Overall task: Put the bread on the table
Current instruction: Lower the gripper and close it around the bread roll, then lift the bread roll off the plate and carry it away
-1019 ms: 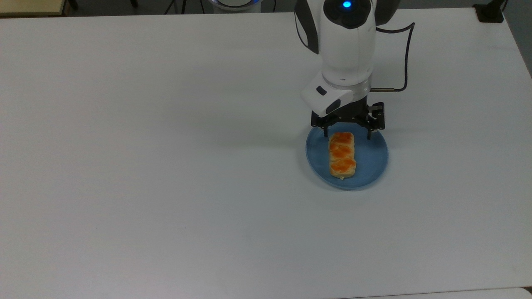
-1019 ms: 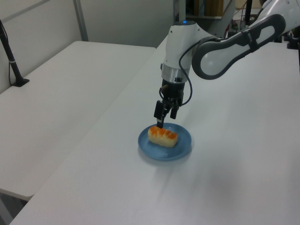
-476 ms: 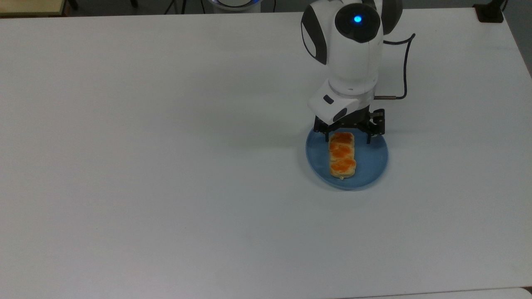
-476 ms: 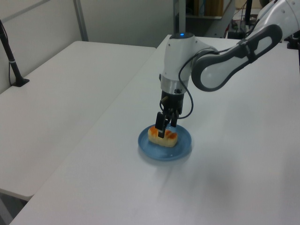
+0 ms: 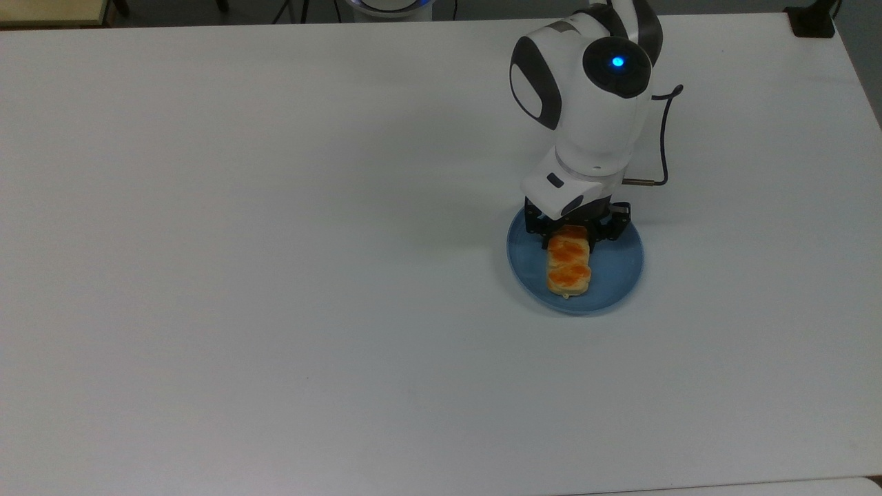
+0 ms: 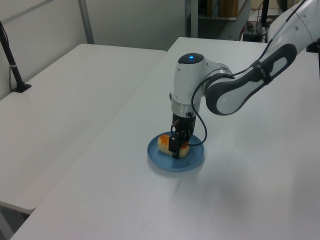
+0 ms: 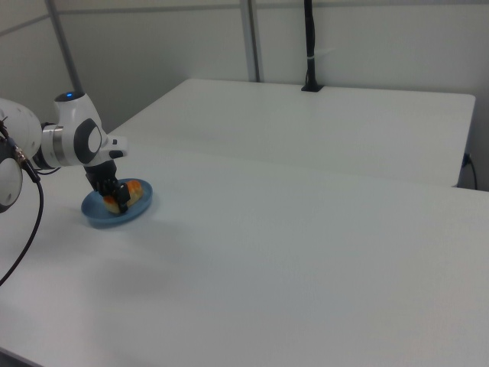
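The large plain white matte tabletop (image 5: 275, 275) spreads smooth and bare to the top view's left; towards the top view's right sits a round, glossy blue plate (image 5: 617, 275), and on it lies the small oblong pale-tan loaf with orange-brown glazed bumps (image 5: 568, 265), off the table proper; the black two-finger gripper (image 5: 569, 235) straddles the loaf's far end, fingers apart on either side, not visibly pressing; the bread looks light, soft and crushable, its glaze perhaps slick, so a gentle pinch across the narrow sides seems wisest.
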`<state>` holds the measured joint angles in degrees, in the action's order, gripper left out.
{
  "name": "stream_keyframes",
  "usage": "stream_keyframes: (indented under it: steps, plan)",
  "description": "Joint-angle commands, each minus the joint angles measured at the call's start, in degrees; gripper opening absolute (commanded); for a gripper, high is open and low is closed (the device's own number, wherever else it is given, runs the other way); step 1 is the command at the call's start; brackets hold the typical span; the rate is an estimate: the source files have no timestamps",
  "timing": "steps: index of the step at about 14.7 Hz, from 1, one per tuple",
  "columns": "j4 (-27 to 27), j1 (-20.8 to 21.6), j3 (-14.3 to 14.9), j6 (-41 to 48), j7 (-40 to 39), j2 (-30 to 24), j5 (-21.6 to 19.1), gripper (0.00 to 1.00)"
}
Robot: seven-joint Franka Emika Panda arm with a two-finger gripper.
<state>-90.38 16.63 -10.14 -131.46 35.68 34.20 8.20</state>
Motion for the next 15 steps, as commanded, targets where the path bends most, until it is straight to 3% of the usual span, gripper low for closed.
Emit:
stream_keyframes:
  steps: [1, 4, 6, 10, 15]
  plan:
    - [-0.6, -0.1, 0.2, -0.4, 1.3, -2.2, 0.9, 0.4]
    - [-0.8, -1.1, 0.2, 6.5, -1.5, -6.1, 0.9, 0.4]
    - [-2.7, -3.0, 0.1, 15.2, -10.2, -11.7, 0.6, 0.4]
    - [-17.3, -8.1, 0.1, 24.0, -25.9, -26.0, -0.4, 0.4]
    - [-28.3, -10.0, 0.2, 24.6, -32.2, -29.8, -0.4, 0.4]
